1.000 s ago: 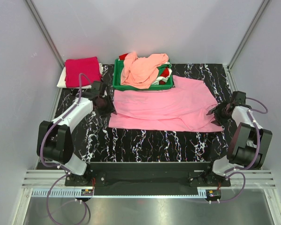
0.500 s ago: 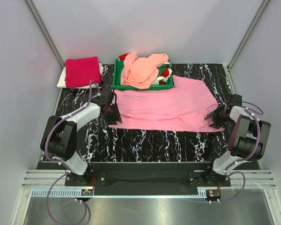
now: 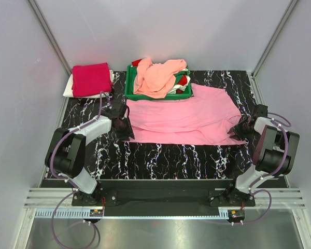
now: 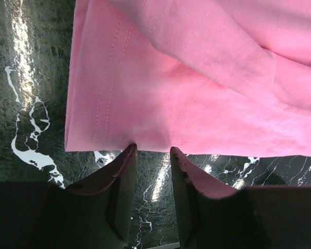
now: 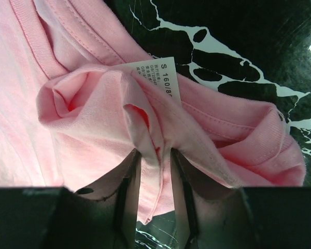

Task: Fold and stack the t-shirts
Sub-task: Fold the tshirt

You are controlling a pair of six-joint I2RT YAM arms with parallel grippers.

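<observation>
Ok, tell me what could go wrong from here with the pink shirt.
1. The left gripper has its jaws apart with only the very edge of the pink shirt at its tips. Closing there may catch too little cloth, which could slip on the lift.
2. The right gripper is closing on a bunched fold beside the label, probably several layers, so a pull could drag the shirt crooked.

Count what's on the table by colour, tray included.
Pink t-shirt, spread flat: 1
Crimson t-shirt, folded: 1
White garment under it: 1
Green tray: 1
Peach t-shirt in it: 1
Total: 5; red cloth deeper in the tray not countable.
</observation>
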